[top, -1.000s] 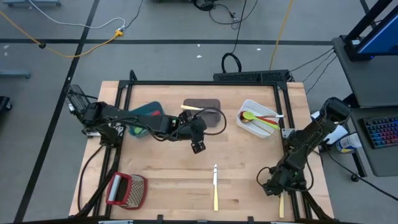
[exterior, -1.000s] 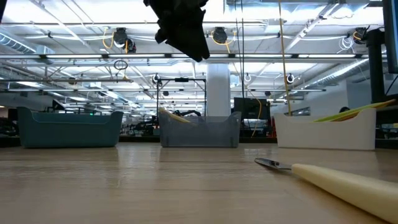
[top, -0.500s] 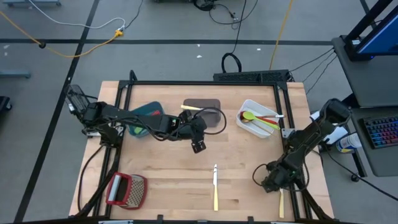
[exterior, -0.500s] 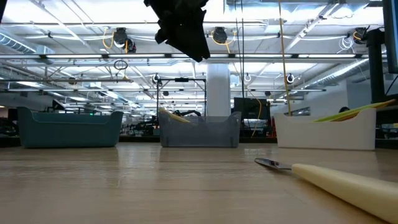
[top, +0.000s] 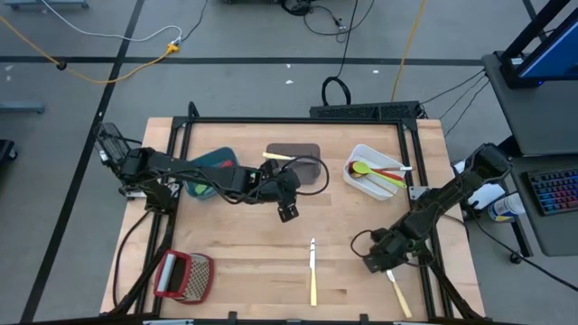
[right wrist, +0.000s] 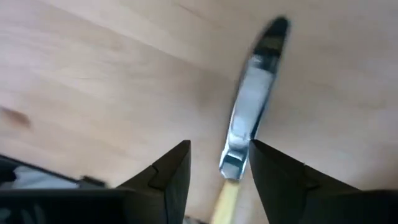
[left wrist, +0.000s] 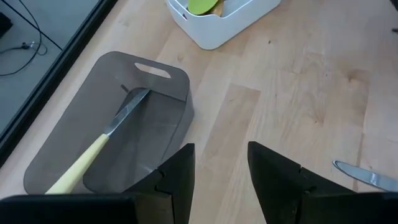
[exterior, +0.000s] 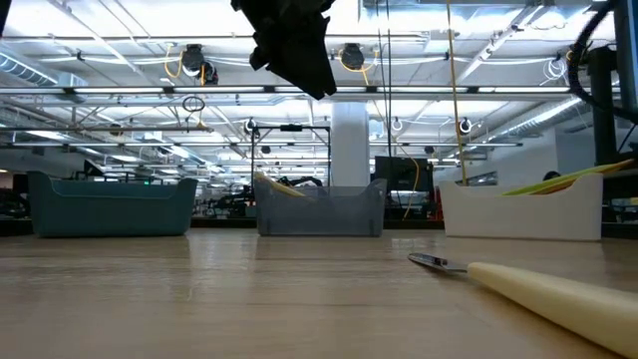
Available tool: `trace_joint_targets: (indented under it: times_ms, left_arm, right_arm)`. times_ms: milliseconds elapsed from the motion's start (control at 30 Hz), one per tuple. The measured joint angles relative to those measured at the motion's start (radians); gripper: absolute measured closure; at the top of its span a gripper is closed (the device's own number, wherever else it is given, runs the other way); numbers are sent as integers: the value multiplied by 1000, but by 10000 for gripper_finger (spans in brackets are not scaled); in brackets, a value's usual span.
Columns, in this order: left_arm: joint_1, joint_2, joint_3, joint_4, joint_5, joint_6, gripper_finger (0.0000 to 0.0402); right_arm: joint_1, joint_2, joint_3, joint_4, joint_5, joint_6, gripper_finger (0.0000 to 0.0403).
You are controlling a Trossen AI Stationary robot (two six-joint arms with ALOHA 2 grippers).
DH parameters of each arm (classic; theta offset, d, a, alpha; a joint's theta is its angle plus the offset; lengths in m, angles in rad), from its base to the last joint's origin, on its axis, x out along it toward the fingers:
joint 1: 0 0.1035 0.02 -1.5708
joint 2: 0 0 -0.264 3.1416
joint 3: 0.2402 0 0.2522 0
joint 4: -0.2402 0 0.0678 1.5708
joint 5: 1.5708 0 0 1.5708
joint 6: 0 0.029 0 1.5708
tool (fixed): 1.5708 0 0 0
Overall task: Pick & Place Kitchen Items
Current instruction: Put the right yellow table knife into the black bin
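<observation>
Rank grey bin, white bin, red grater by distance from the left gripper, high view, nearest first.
From the left gripper, over the table's middle:
1. Grey bin, just behind it at the table's back edge, holding a cream-handled knife.
2. White bin, off toward the right arm's side.
3. Red grater, at the front corner on the left arm's side.

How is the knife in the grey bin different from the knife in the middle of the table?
The knife in the grey bin sits inside the grey bin, leaning with its handle poking over the rim; the knife in the middle of the table lies flat on bare wood. The bin knife rests slantwise, the table knife points straight toward the bins. Both have cream handles and metal blades.
</observation>
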State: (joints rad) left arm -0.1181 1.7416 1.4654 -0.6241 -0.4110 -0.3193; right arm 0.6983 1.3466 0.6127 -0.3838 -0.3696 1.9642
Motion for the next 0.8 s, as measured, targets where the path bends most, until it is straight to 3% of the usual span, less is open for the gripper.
trace_joint_targets:
  times_ms: [267,533,800]
  left_arm:
    - [0,0,0,-3,0,24,250]
    - [0,0,0,-3,0,22,250]
    - [0,0,0,-2,1,-8,250]
  right_arm:
    - [80,8,54,-4,4,110,248]
    - [227,75,65,60,8,335,248]
    - [234,218,69,162,-32,228,248]
